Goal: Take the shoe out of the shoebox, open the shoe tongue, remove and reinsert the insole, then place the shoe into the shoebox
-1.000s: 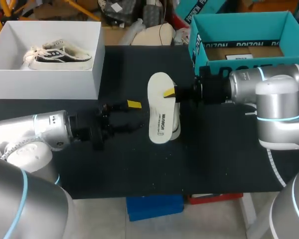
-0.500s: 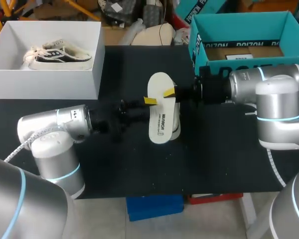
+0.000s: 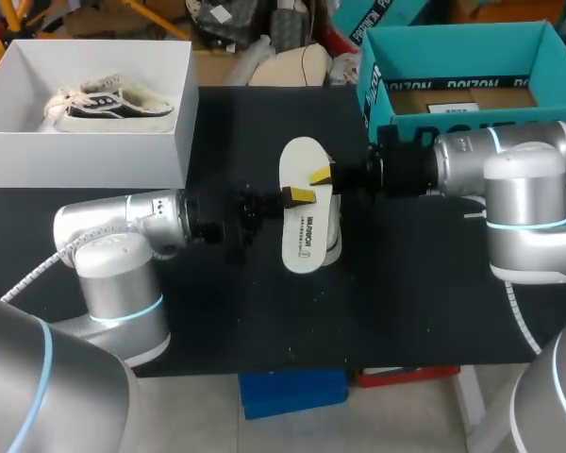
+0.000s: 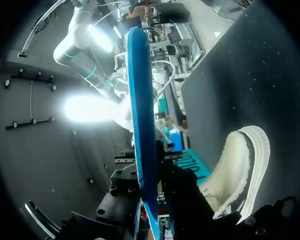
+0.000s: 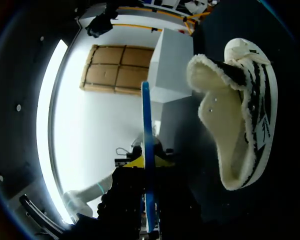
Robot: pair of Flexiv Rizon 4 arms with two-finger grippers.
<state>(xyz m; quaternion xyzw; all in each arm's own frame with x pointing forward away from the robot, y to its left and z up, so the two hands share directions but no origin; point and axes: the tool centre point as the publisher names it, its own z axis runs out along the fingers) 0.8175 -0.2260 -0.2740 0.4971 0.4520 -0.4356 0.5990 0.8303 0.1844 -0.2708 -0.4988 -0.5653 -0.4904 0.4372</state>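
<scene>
Insole mid-tabletop, clamped at its right edge in right gripper.
Left gripper at insole's left edge, grip impossible to tell; shoe beside insole's right edge; bare tabletop nearer than insole.

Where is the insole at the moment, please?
In the head view, the insole is mid-table, over the shoe, between the left pincer and right pincer.

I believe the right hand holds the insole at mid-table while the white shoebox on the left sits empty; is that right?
Not quite: the white shoebox is not empty; the head view shows a shoe lying inside it. The right hand does hold the insole at mid-table.
</scene>
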